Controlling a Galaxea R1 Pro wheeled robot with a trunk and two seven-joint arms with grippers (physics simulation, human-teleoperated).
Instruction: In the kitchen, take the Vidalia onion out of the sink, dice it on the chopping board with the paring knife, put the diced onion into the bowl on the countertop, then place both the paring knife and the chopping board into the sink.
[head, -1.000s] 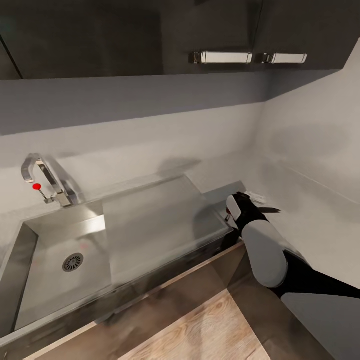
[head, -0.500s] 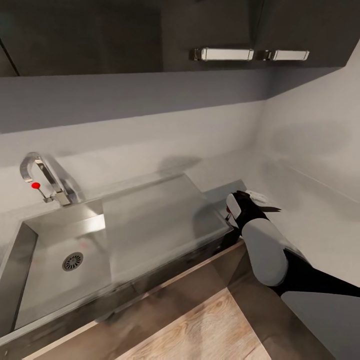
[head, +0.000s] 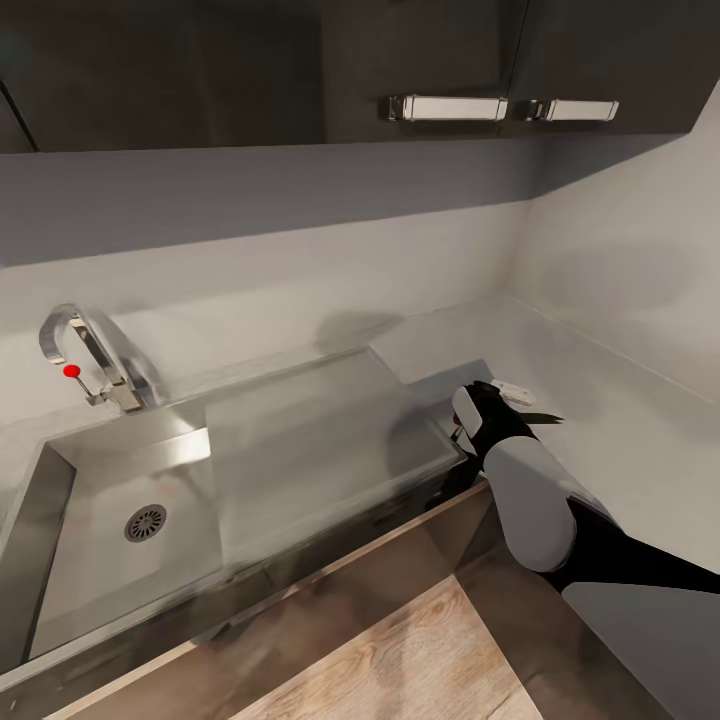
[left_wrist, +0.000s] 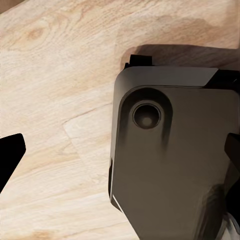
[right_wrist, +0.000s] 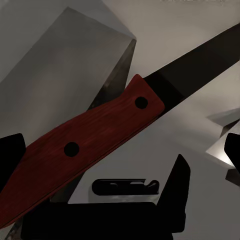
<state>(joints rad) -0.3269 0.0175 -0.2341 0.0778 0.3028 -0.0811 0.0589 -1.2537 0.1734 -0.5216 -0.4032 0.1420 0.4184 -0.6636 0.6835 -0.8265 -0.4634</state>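
The sink lies at the left with its round drain, chrome faucet and flat drainboard. My right gripper hovers over the countertop just right of the drainboard, open around the paring knife. The knife's red handle crosses between the fingers and its dark blade points right. My left gripper hangs open over the wooden floor, with nothing held. The onion, chopping board and bowl are out of view.
Dark wall cabinets with metal handles hang above the grey backsplash. The countertop turns a corner at the right along a side wall. Dark cabinet fronts and wooden floor lie below. The robot's dark base sits under the left gripper.
The head view has shifted slightly. The right arm with the knife stays almost where it was, the blade a touch lower.
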